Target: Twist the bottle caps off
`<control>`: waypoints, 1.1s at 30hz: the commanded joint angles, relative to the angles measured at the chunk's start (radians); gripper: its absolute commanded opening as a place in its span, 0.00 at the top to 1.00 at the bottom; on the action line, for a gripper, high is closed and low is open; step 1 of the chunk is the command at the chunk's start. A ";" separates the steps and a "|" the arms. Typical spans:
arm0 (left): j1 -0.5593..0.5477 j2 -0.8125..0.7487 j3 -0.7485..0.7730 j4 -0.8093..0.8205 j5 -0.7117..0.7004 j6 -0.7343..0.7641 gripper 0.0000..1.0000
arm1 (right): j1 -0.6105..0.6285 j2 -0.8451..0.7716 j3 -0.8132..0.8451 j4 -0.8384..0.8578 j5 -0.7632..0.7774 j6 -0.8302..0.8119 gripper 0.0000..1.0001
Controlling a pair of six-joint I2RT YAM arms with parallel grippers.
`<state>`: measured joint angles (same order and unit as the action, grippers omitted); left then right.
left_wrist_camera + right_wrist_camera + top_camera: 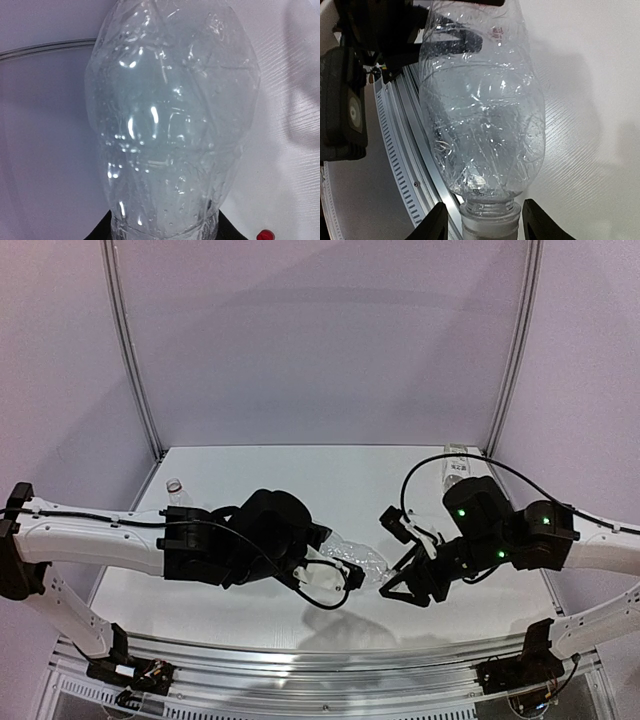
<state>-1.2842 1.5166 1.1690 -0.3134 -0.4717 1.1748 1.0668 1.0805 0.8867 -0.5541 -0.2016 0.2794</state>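
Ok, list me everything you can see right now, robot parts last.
held bottle: one, clear, unlabelled, level in the air over the table's middle.
whitish cap: one, on the held bottle's neck.
red cap: one, red, on the table.
back-left bottle: one, clear, standing far left.
labelled bottle: one, clear, white-and-green label, lying far right.
table: one, white.
left fingers: black, clamped on the held bottle's base end.
right fingers: black, either side of the whitish cap, small gaps showing.
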 commanded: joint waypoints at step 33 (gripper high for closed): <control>0.111 -0.340 -0.497 0.825 0.746 -1.392 0.59 | 0.024 -0.363 -0.335 0.789 -0.052 0.044 0.01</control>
<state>-1.2160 1.1851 0.7597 0.1757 0.0574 0.0177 1.0676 0.6777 0.5972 -0.0216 -0.1749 0.3336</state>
